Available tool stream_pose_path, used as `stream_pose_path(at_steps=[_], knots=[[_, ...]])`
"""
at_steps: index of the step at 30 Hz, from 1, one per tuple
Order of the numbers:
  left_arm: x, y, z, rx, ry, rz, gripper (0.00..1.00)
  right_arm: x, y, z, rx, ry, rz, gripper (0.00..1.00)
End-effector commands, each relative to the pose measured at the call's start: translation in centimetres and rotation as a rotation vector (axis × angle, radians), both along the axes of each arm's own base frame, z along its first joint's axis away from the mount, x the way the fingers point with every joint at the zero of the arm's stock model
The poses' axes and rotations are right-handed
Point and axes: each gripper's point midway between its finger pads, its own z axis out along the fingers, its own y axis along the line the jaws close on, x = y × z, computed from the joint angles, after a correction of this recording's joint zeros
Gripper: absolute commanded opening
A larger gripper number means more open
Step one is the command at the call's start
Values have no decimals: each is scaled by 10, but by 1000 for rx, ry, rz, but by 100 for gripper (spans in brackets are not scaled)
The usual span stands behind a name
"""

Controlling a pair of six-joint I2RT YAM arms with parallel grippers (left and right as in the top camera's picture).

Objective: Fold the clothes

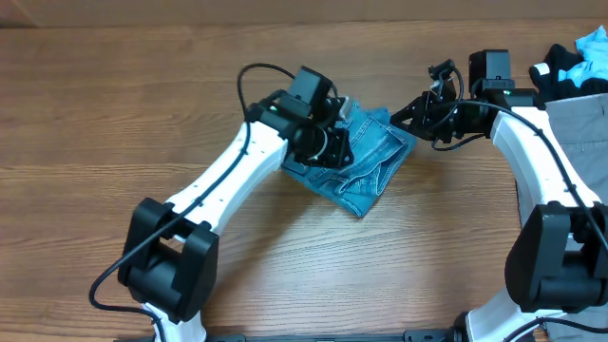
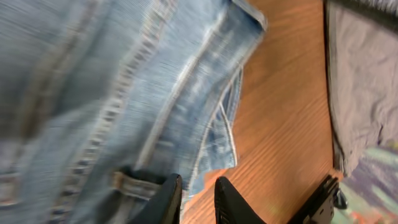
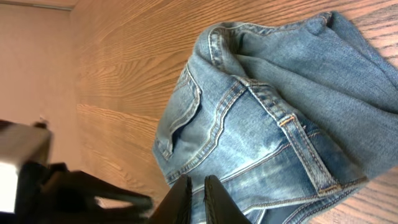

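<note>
The light blue denim jeans (image 1: 366, 163) lie in a folded bundle mid-table, with a stitched pocket and the waistband showing in the right wrist view (image 3: 267, 112). My left gripper (image 1: 332, 144) hovers over the bundle's left part. In its wrist view the fingers (image 2: 198, 198) stand slightly apart at the denim's edge (image 2: 124, 81), with wood showing between them. My right gripper (image 1: 407, 116) is at the bundle's upper right corner. Its fingers (image 3: 198, 193) are nearly closed well above the denim, and I see no fabric pulled up between them.
Plain grey trousers (image 1: 579, 123) lie at the right edge, also in the left wrist view (image 2: 364, 81). Small black, white and cyan garments (image 1: 579, 52) are piled at the top right. The left arm's dark body (image 3: 62, 186) shows beside the jeans.
</note>
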Motion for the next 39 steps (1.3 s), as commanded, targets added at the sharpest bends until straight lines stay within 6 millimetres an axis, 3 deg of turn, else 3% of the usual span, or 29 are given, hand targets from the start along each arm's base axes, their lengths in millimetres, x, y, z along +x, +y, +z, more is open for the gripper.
stream_pose_path(at_steps=[1,6,13,17,21,23,24,26,27,29,30,32,34,39], knots=[[-8,-9,-32,58,66,6,22,2,-2,8,2,-19,-2,12],[-29,-23,-73,76,186,-37,21,5,-6,7,-11,-28,-12,13],[-54,-36,-103,113,264,-88,22,8,-17,5,-28,-27,-40,13],[-56,-41,-90,91,223,-133,15,8,-18,5,-27,-27,-42,15],[-45,-41,-45,47,93,-158,21,7,-18,7,-28,-30,-43,21],[-34,-33,-15,43,0,-130,34,6,-18,10,-28,-34,-43,22],[-27,-26,0,50,-51,-111,47,4,-18,13,-31,-38,-42,23],[-11,-6,27,72,-143,-43,89,2,-20,22,-48,-58,-48,25],[-2,6,38,84,-180,-3,100,0,-22,27,-62,-73,-51,26],[23,40,55,112,-242,100,100,-9,-22,45,-76,-115,-36,33],[34,55,58,118,-252,144,100,-14,-21,51,-79,-123,-31,43],[54,81,58,96,-246,202,100,-28,-21,63,-83,-124,-24,78],[68,93,54,31,-232,189,100,-40,-20,69,-81,-104,-23,95],[95,106,22,-95,-194,133,100,-69,-17,73,-91,-48,18,96]])
